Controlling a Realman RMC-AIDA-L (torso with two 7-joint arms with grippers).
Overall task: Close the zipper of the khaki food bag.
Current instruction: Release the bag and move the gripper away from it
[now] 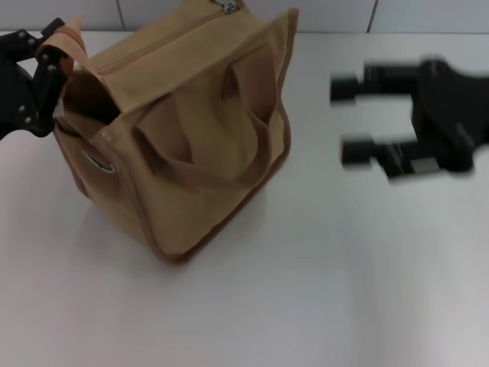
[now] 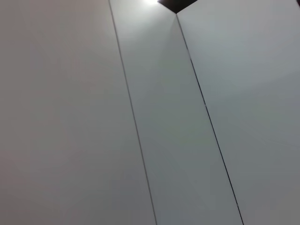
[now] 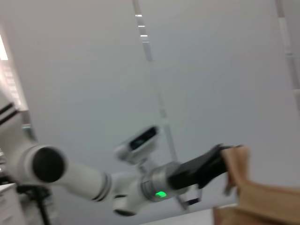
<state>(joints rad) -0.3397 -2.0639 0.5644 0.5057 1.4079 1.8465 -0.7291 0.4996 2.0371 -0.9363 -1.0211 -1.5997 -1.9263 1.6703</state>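
I have the khaki food bag (image 1: 191, 145) sitting on the white table (image 1: 321, 290), turned at an angle, its two strap handles (image 1: 229, 145) flopped over the near face and the silver eyelet (image 1: 98, 162) on the side toward my left arm. The left gripper (image 1: 47, 55) is clamped on the corner tab of the bag at the end of the top panel; the right wrist view shows the same thing from the far side, black fingers pinching a flap of tan fabric. The zipper (image 1: 164, 42) runs along the top panel away from that corner, and its small shiny pull (image 1: 229, 7) sits at the far end, right at the picture's upper edge, with a dark gap showing near the held corner, but I judge the zipper is already closed. The right gripper (image 1: 359, 118) is off to the side above the table, well apart from the bag, its fingers spread and holding nothing. I read this as the zipping done and the right gripper moving away: next I need to open the left gripper and let go of the corner tab while the right stays clear of the bag.
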